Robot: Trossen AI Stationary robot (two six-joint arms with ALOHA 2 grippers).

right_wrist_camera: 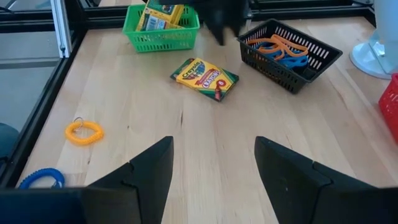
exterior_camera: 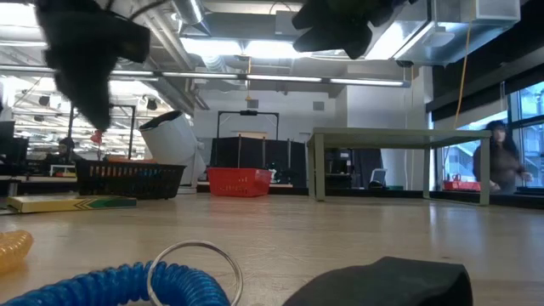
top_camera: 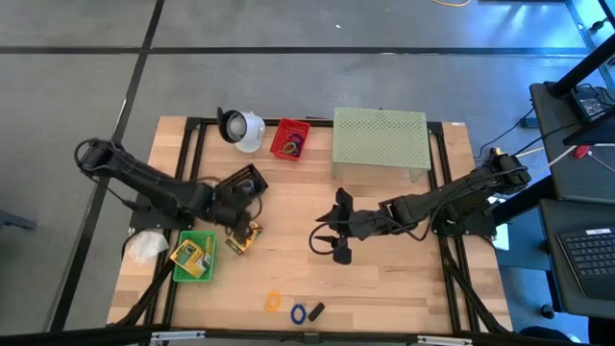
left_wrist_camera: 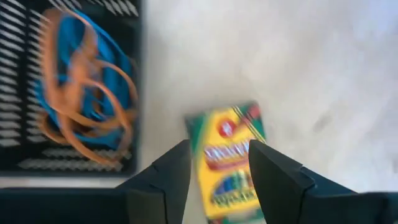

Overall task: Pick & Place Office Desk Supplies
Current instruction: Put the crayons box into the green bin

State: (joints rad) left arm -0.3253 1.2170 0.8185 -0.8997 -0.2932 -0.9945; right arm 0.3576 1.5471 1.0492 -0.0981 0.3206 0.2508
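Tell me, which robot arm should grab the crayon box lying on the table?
Probably the left. The left gripper hangs open right above the crayon box, its fingers on either side. The right gripper is open too, but farther away across the table.

Two dark jointed arms with black, wedge-shaped gripper fingers (right_wrist_camera: 149,171).

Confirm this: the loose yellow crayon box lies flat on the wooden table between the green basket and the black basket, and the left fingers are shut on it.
Wrong on the fingers. The left wrist view shows the left gripper open above the yellow crayon box, not shut on it. It does lie between the green basket and black basket.
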